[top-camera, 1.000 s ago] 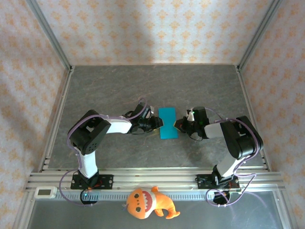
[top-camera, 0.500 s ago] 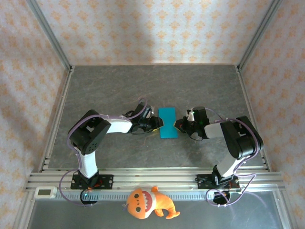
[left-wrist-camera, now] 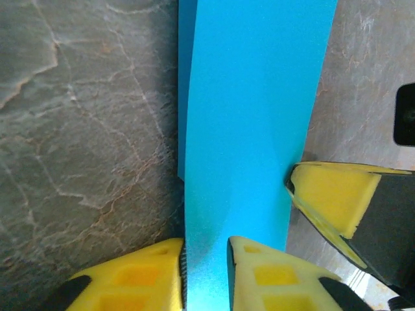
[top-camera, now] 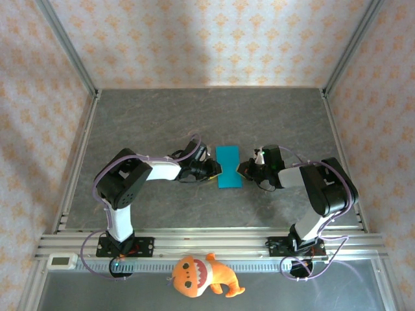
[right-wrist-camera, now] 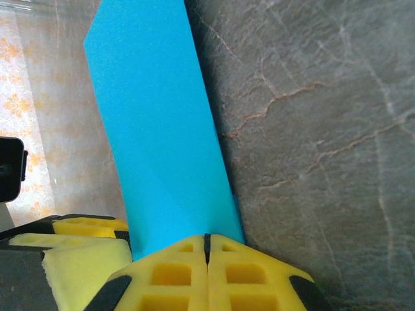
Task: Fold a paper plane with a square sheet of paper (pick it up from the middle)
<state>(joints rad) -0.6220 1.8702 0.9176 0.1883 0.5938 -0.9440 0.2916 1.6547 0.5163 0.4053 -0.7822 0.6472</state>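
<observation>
- While the square sheet of paper (top-camera: 228,166), thin, bright cyan-blue and lying as a narrow oblong, rests at the middle of the grey stone-patterned table (top-camera: 162,116), a gripper stands at each of its long sides.
- Left gripper (left-wrist-camera: 206,272), two yellow-padded fingers: jaws a little apart, with the paper's edge showing in the gap. Cannot tell whether the pads bite.
- Right gripper (right-wrist-camera: 207,249), same yellow pads: jaws pressed together with no gap, tips meeting the opposite edge. Cannot tell whether any paper is caught in the seam.
- Risk, slip: if the left jaws shut on only a sliver of edge, the smooth sheet may pull free on the lift.
- Risk, skid: the right tips bear on the edge, so a sideways push would probably slide the whole oblong across the slick table and not hold it.
- Risk, stray crease: thin paper squeezed from both sides could buckle in the middle, and a wrong crease would spoil the plane's centre line.
- Risk, unfolding: the left wrist view shows an under-layer peeking out along one side, so a pinch on the top layer alone might open the fold.
- Risk, collision: the two sets of fingertips sit near each other across a narrow strip, so an overshoot could knock pads together.
</observation>
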